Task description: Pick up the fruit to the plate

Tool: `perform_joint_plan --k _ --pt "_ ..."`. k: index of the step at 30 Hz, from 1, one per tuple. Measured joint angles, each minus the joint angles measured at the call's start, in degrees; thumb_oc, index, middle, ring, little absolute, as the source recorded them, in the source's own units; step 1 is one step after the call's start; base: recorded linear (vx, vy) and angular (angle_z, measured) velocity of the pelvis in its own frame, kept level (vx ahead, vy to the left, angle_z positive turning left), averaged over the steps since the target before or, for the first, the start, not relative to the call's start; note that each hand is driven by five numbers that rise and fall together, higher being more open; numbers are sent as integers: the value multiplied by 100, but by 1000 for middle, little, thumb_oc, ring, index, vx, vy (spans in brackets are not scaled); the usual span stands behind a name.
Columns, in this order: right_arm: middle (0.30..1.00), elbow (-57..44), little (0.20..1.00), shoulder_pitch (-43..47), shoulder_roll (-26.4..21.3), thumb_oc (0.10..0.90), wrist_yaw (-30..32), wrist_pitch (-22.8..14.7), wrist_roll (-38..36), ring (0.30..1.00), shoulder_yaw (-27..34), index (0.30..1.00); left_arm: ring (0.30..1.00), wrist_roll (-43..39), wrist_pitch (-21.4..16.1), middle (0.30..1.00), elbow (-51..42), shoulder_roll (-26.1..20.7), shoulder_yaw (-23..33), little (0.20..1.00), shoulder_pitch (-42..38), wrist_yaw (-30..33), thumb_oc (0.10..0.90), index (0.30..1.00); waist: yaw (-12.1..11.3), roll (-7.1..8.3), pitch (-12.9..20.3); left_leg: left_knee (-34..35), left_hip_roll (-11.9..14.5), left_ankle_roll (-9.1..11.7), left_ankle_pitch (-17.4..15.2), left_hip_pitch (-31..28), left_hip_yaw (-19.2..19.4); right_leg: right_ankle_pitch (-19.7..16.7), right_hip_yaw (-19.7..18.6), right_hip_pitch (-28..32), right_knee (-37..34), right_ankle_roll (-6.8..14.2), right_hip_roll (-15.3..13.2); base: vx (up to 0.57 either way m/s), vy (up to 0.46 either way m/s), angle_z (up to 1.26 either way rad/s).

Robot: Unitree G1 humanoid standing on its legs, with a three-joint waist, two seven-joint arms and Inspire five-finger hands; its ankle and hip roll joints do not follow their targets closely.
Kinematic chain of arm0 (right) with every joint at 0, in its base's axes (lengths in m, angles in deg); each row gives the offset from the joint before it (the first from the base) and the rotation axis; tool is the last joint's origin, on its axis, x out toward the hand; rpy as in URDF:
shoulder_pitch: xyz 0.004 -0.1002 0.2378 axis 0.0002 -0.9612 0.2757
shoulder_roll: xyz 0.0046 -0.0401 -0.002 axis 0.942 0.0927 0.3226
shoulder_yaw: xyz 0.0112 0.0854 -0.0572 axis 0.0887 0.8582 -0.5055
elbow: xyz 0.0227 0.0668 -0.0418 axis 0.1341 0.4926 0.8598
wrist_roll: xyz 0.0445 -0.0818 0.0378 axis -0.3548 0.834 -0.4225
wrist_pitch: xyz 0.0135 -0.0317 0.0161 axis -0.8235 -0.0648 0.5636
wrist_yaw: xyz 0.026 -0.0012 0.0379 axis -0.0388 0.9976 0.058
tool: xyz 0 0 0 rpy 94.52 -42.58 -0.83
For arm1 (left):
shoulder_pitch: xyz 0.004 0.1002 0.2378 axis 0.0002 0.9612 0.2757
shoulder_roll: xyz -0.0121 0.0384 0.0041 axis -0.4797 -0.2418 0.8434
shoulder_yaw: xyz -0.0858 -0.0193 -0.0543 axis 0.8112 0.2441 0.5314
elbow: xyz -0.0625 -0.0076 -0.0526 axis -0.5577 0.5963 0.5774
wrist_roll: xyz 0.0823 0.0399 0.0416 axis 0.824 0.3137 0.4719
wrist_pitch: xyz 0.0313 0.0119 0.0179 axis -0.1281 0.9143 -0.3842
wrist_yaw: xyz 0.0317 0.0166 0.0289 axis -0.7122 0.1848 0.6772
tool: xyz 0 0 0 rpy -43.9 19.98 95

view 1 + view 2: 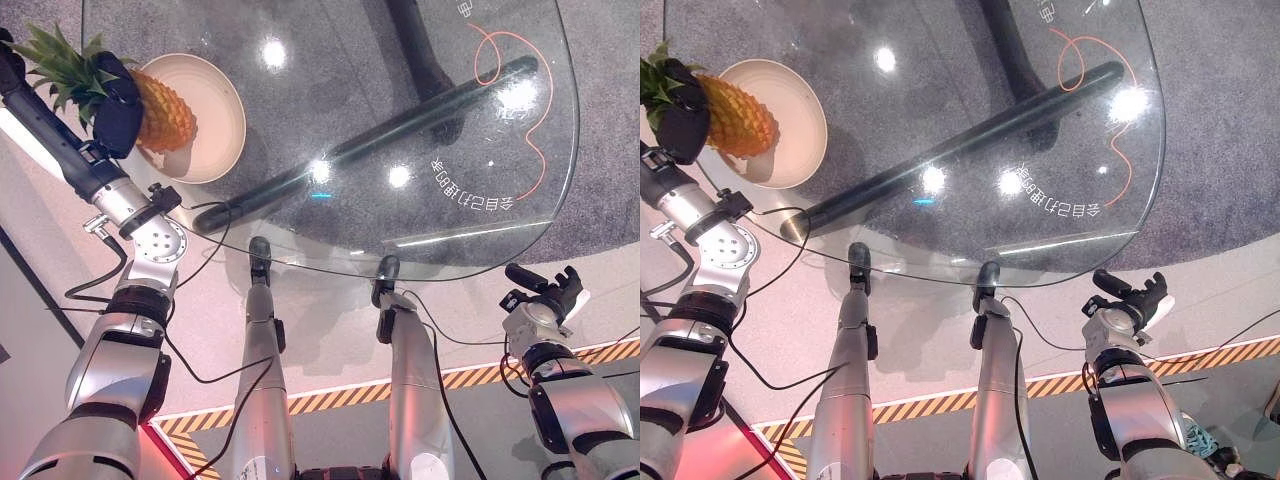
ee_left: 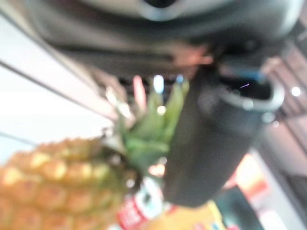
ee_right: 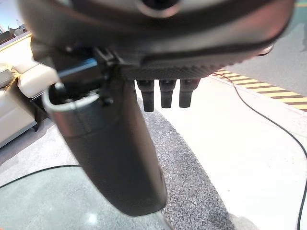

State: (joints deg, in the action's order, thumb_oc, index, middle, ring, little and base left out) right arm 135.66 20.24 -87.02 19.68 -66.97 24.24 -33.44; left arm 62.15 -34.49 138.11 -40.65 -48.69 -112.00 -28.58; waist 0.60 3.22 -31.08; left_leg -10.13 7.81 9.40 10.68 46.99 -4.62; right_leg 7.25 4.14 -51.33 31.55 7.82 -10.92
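A yellow pineapple (image 1: 162, 112) with a green leafy crown lies over the left part of a cream plate (image 1: 218, 125) at the far left of the glass table (image 1: 350, 60). My left hand (image 1: 118, 108) is open around the fruit where the body meets the crown. In the left wrist view the pineapple (image 2: 53, 182) sits right beside the hand's thumb (image 2: 211, 143). Whether the fruit rests on the plate or hangs just above it, I cannot tell. My right hand (image 1: 548, 296) hangs off the table's near right corner, open and holding nothing.
The table's dark base bar (image 1: 380, 135) shows through the glass, running diagonally across the middle. A red line and white print mark the glass at the right (image 1: 520, 110). Yellow-black striped tape (image 1: 470, 378) crosses the floor below the near table edge.
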Motion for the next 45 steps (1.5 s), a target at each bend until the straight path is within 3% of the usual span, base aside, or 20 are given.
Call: perform_joint_plan --k 19,28,45 --pt "900 88 900 -18 12 800 5 -1 4 900 131 900 900 -7 -187 900 -314 197 2 900 526 -440 800 900 -79 -28 -1 8 -3 3 0 -5 -8 50 25 -1 35 8 -15 0 0 0" --pt "900 89 900 -129 6 800 29 -43 3 900 258 900 900 -21 -194 900 -520 235 35 900 841 -596 800 900 -162 -144 6 10 -7 3 0 -17 -6 52 26 4 43 4 -21 0 0 0" --pt "900 87 900 -239 6 800 20 -41 7 900 285 900 900 -29 -169 900 -736 440 36 900 1270 -870 800 900 -292 -220 15 23 -12 3 0 -204 -30 123 43 151 116 -21 -34 0 0 0"
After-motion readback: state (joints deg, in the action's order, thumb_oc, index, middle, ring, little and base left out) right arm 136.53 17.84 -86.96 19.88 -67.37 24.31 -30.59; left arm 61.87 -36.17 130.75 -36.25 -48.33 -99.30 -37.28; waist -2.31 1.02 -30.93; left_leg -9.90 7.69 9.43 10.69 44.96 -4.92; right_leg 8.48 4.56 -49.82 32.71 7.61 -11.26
